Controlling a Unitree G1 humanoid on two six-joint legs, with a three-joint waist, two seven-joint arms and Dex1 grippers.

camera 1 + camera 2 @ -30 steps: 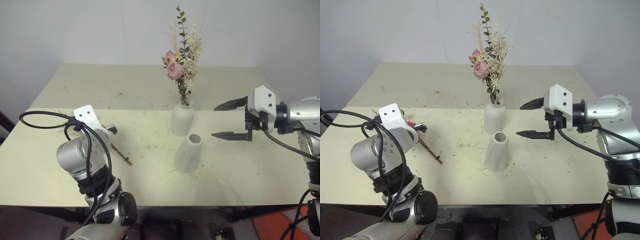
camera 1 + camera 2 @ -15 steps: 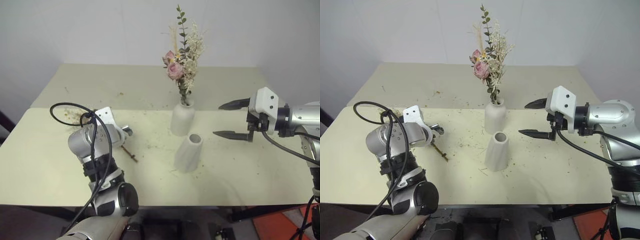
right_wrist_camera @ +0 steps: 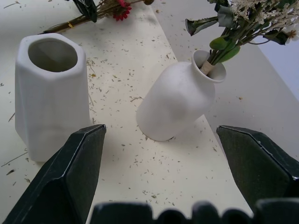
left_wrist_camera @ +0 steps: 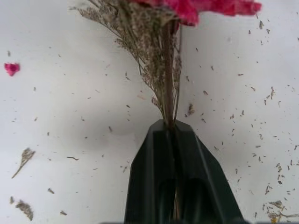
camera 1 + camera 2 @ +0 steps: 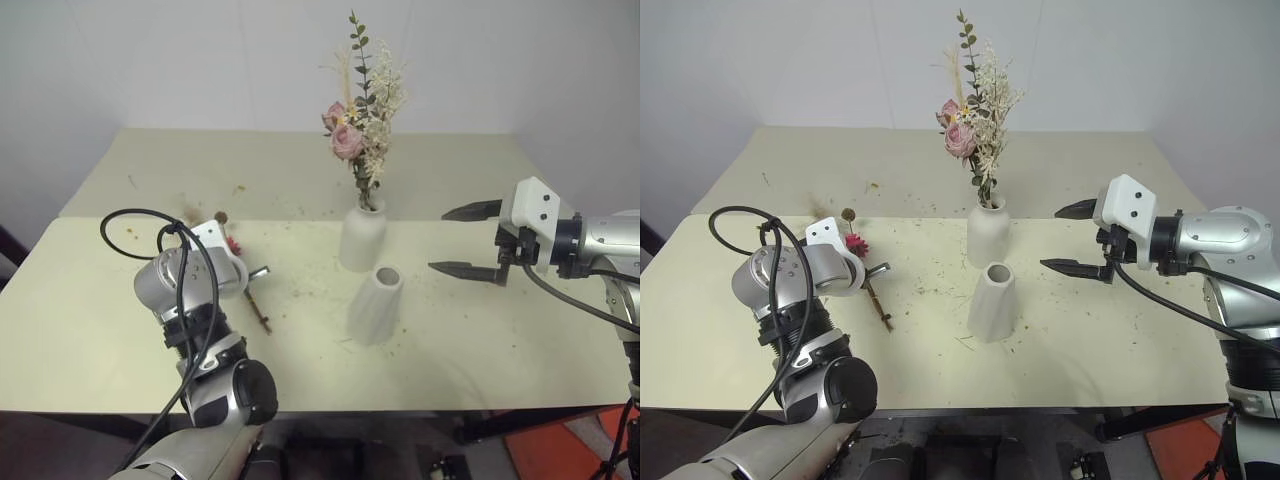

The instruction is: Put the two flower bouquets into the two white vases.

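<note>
Left gripper [image 4: 175,140] has just clamped the magenta bouquet [image 4: 169,70] stems lying on the table [image 5: 100,330], so lifting toward the empty cone vase [image 5: 376,305] can start; right gripper [image 5: 470,240] stays wide open.

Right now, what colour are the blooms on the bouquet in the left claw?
Magenta blooms, clearest in the left wrist view.

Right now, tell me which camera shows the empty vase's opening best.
The right wrist view: it looks close into the empty vase and its hollow mouth. Both eye views show the vase from farther off, its opening a small dark oval, standing in front of the flower-filled vase.
</note>
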